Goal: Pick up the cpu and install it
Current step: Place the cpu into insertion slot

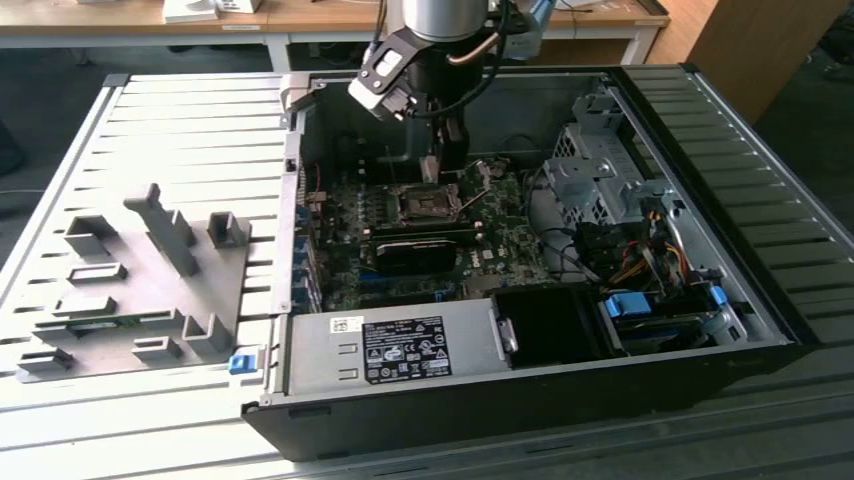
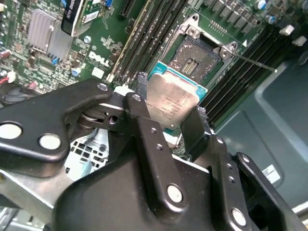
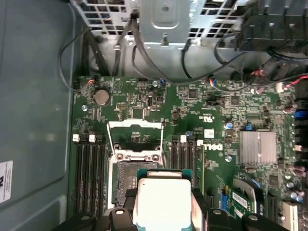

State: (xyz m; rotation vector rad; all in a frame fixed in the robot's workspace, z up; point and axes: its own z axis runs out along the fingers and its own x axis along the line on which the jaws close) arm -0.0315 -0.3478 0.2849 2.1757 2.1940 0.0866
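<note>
At the exterior view's left, a grey moulded tray (image 1: 134, 280) is laid on a slatted tabletop (image 1: 174, 110). Toward the middle, an open computer case (image 1: 534, 410) is seen, with a green motherboard (image 1: 501, 250) inside and a grey power-supply box (image 1: 314, 365) along its near edge. The robot arm (image 1: 441, 20) is angled down into the case, its pincer (image 1: 437, 172) over the open socket (image 1: 424, 203). In both wrist views the cpu (image 2: 173, 96) is pinched by opposite edges, metal top showing, held close above the empty socket. A metal drive cage (image 1: 594, 165) is set at the exterior view's right.
</note>
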